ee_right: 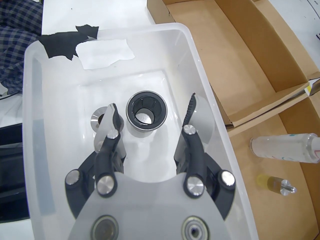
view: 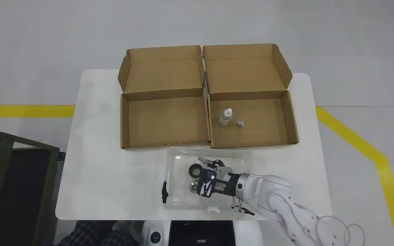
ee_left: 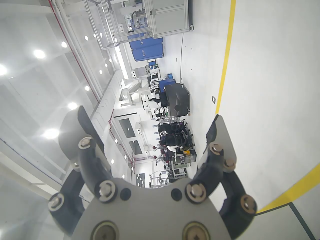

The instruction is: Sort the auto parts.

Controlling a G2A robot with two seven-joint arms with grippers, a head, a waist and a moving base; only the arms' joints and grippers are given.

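My right gripper (ee_right: pixel 152 106) is open above the clear plastic bin (ee_right: pixel 215 131), fingers over either side of a black ring-shaped bearing (ee_right: pixel 146 112) standing on the bin floor. A small silver flanged part (ee_right: pixel 98 118) lies beside it, partly behind one finger. From above, the right gripper (view: pixel 207 175) sits over the bin (view: pixel 178 184) at the table's near edge, by the bearing (view: pixel 196 170). The right cardboard box (view: pixel 283 123) holds a small clear bottle (view: pixel 226 116) and a small metal part (view: pixel 241 123). My left gripper (ee_left: pixel 150 126) is open, held up towards the room with nothing between its fingers.
The left cardboard box (view: pixel 163 120) stands open beside the right one, both behind the bin with lids folded back. Black tape and a white label (ee_right: pixel 82 48) are stuck on the bin's wall. A person's checked sleeve (ee_right: pixel 15 26) is at the table's near edge.
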